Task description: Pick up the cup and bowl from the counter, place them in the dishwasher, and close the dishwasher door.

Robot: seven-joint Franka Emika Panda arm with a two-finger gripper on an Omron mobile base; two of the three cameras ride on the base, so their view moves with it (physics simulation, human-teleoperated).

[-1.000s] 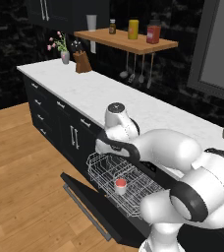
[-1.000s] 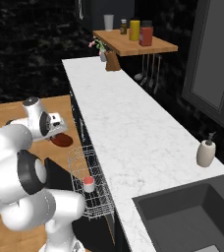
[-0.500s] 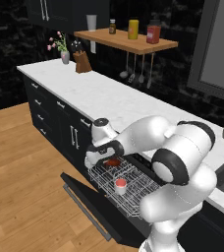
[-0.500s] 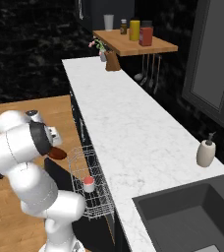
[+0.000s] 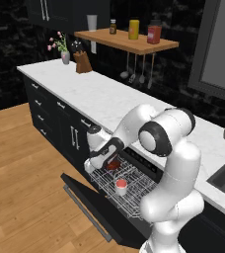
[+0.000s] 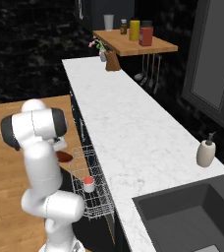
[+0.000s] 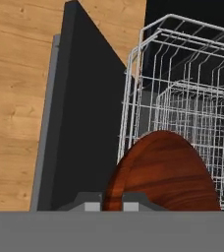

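Bowl (image 7: pixel 163 172): glossy reddish-brown, pinched by its rim in the end effector (image 7: pixel 112 204), whose fingers stand nearly together on the thin edge; carried tilted, its underside toward the hand camera, low over the near corner of the white wire rack (image 5: pixel 127 185). Seen also from the left base as a red-brown patch (image 5: pixel 113 165) under the hand, and from the right base (image 6: pixel 65 156) just beside the rack's outer wall. Cup (image 5: pixel 121 185): light outside, red inside, upright in the rack, near its middle, apart from the bowl. Dishwasher door (image 5: pixel 92 205): partly open, tilted, black, grey bar handle along its outer edge, extending over the wooden floor. Table (image 6: pixel 128 133): white marble top above the dishwasher; neither task item remains on it. Step in hand, by judgement: seating the bowl in the rack. Handling advice: bring the bowl fully inside the rack's wire wall before lowering, since it appears close to the edge; keep it clear of the cup; let it settle on the wires before parting the fingers; withdraw upward so the fingers do not snag the wires. Door closing remains.
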